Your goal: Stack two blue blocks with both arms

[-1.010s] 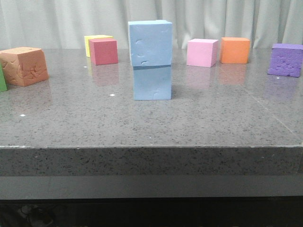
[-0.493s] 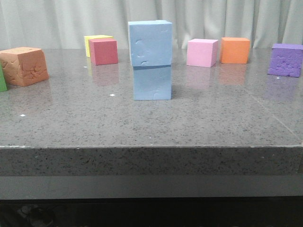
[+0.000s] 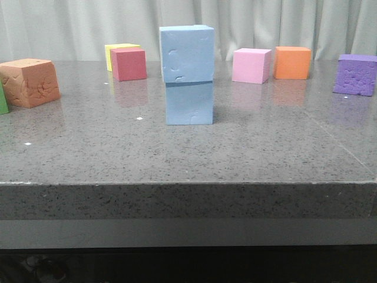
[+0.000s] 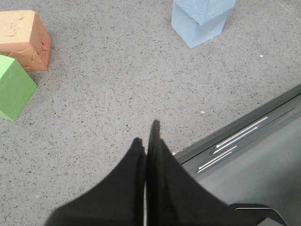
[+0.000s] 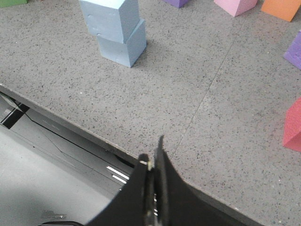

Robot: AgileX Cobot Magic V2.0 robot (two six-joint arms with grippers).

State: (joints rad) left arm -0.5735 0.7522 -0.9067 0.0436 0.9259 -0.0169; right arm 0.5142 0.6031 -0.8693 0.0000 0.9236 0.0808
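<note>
Front view: the two blue blocks are being seen stacked near the middle of the grey speckled bench point(image 3: 247, 153), the upper blue block point(image 3: 187, 53) resting on the lower blue block point(image 3: 189, 102), slightly offset toward the left. Neither arm is being shown in this view. Behind the stack, a yellow cube point(image 3: 119, 52), a red cube point(image 3: 129, 63), a pink cube point(image 3: 251, 65) and an orange cube point(image 3: 292, 62) are being seen, with a purple cube point(image 3: 355, 75) at far right and a salmon cube point(image 3: 29, 82) at far left. In the wrist views, the left end effector point(image 4: 146, 143) and the right end effector point(image 5: 151, 162) are being held closed, empty, over the bench's front edge, well apart from the stack.
</note>
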